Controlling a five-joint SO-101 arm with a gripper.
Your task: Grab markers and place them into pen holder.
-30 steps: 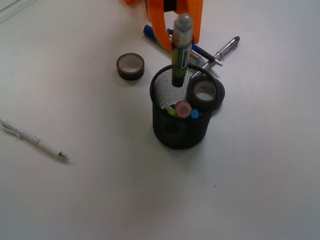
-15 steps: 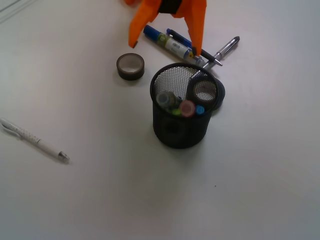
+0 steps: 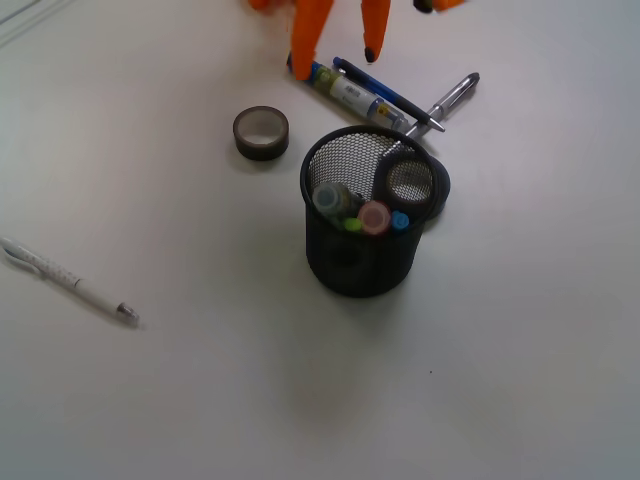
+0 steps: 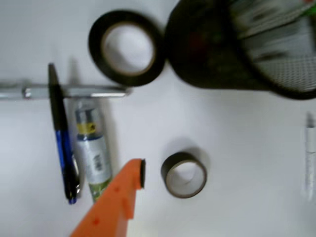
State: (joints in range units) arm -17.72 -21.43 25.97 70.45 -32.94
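The white counter carries everything in view. On it, roughly at the middle of the front view, stands the pen holder, a black wire-mesh cup, upright; in the wrist view it shows as a blurred dark cylinder at the far edge. Four markers stand inside it, their cap ends showing at the rim: a grey-blue one, a small green one, a pink one and a small blue one, packed close together. The orange gripper hangs at the far edge of the counter, its two fingers spread apart and empty, their tips over the blue-capped end of the marker that lies flat behind the holder; in the wrist view only one orange finger shows, its dark tip just beside that marker's barrel. A thin blue pen lies alongside the marker, touching or nearly touching it, and a silver pen lies crosswise at their ends nearest the holder. A larger dark tape roll sits flat against the holder's side, towards the pens, and a smaller tape roll lies apart from the holder on its other side. A slim white pen lies alone, well apart, near the counter's left edge.
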